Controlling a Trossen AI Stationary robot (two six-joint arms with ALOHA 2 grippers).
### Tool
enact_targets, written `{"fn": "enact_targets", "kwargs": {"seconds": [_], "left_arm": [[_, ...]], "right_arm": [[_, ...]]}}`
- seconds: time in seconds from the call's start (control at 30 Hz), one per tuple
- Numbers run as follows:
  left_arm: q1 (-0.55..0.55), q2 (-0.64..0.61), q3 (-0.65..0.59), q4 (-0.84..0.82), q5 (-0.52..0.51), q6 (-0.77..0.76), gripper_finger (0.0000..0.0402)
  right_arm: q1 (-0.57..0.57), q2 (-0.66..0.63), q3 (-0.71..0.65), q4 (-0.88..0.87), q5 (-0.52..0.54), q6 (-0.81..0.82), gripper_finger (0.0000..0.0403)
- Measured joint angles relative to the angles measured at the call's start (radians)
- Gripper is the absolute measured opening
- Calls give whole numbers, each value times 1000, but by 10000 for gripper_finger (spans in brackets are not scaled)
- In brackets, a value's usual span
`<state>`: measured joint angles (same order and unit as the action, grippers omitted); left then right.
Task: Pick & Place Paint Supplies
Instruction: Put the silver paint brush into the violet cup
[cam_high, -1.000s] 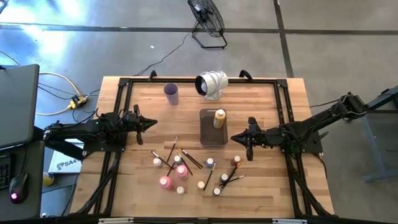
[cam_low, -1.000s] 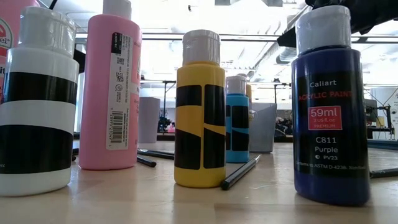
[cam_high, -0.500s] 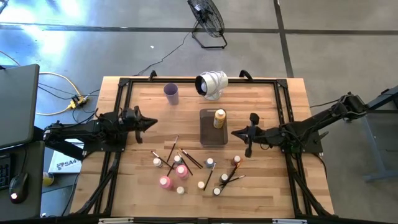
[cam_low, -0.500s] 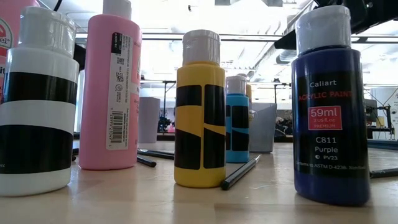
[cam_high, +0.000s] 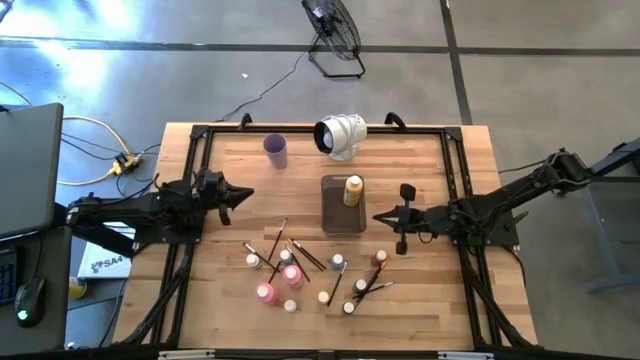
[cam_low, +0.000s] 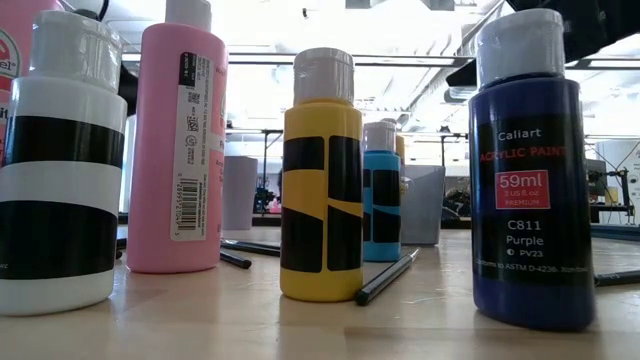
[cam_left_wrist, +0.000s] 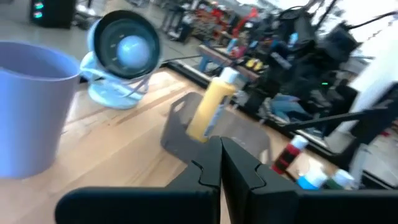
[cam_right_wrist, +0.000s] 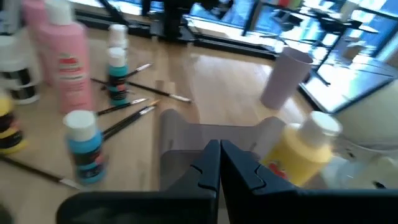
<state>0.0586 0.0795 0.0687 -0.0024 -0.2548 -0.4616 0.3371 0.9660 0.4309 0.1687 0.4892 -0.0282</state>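
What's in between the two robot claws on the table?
The grey tray with a yellow paint bottle in it sits between the left claw and right claw, seen from above.

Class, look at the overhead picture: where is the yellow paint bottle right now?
In the high view the yellow paint bottle lies in the grey tray near the table's middle, at the end of the tray nearest the white lamp.

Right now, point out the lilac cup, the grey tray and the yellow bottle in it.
lilac cup (cam_high: 276, 150), high view, on its open rim.
grey tray (cam_high: 335, 213), high view, on its bare floor.
yellow bottle (cam_high: 352, 191), high view, on its body, leaning at the tray's corner.
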Motion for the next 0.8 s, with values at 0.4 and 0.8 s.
{"fn": "enact_targets", "kwargs": {"seconds": [0.4, 0.8], "left_arm": [[0, 243, 133, 9, -42, 40, 0], [0, 512, 221, 35, -77, 28, 0]], "right_arm": [[-303, -78, 0, 12, -471, -71, 2], [-529, -352, -122, 1, -668, -151, 2]]}}
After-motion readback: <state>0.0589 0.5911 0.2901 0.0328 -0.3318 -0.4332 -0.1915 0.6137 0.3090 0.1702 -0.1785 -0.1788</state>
